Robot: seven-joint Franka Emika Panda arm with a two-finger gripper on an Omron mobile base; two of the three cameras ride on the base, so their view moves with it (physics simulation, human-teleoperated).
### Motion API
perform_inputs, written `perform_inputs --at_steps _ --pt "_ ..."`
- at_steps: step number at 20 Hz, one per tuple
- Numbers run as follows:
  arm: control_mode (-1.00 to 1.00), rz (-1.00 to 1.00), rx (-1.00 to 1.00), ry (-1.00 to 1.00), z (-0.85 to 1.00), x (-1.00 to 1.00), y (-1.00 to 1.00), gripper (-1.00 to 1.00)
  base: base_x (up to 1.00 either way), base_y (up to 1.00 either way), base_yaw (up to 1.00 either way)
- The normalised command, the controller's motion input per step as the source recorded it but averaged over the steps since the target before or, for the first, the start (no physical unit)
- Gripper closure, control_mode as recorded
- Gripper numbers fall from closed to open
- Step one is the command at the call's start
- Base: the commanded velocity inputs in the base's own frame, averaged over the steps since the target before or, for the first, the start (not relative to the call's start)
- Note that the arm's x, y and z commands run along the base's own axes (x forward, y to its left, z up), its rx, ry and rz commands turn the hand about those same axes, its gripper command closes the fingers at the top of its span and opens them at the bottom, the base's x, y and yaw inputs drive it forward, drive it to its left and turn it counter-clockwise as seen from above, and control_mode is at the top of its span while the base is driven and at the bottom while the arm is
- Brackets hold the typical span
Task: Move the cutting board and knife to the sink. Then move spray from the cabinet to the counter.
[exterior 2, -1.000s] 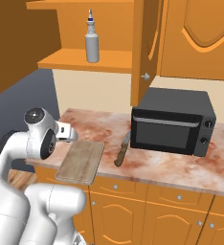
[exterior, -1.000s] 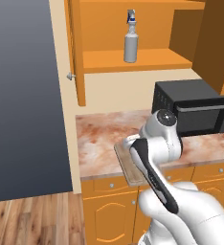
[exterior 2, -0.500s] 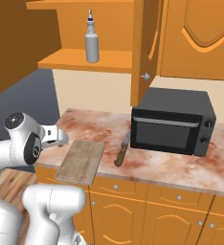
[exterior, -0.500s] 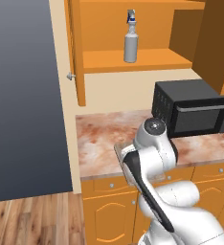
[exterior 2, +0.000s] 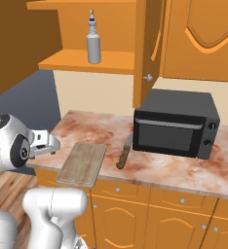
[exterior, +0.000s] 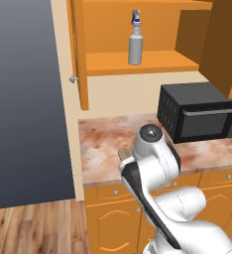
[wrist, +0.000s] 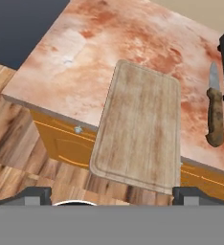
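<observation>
You have nothing finished yet. The cutting board (wrist: 140,127) lies flat on the counter (wrist: 85,52), its near end hanging a little over the front edge, and the knife (wrist: 214,112) rests on the stone just beside it, apart from the board, blade pointing toward the microwave (exterior 2: 177,121). Neither has gone to the sink, and you cannot see a sink from here. The spray (exterior 2: 93,41) stands upright on the shelf of the open cabinet (exterior 2: 86,61), so that half is untouched too.

Your gripper (exterior 2: 44,143) hangs off the counter's left front corner, above and short of the board, holding nothing. The fingers are hard to make out there, but the two tips (wrist: 35,195) sit far apart at the bottom of the hand view, so the jaws look spread wide. All three moves remain: board, knife, then spray.
</observation>
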Motion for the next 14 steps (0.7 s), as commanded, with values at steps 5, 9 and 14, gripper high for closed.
perform_inputs --at_steps 5,9,14 --pt "-1.00 0.00 -0.02 0.07 0.00 -0.32 0.12 -1.00 0.00 0.00 0.00" --pt "-1.00 0.00 -0.08 0.00 0.00 -0.33 0.03 -1.00 0.00 0.00 0.00" --pt "-1.00 0.00 -0.07 0.00 0.00 -0.30 0.01 -1.00 0.00 0.00 0.00"
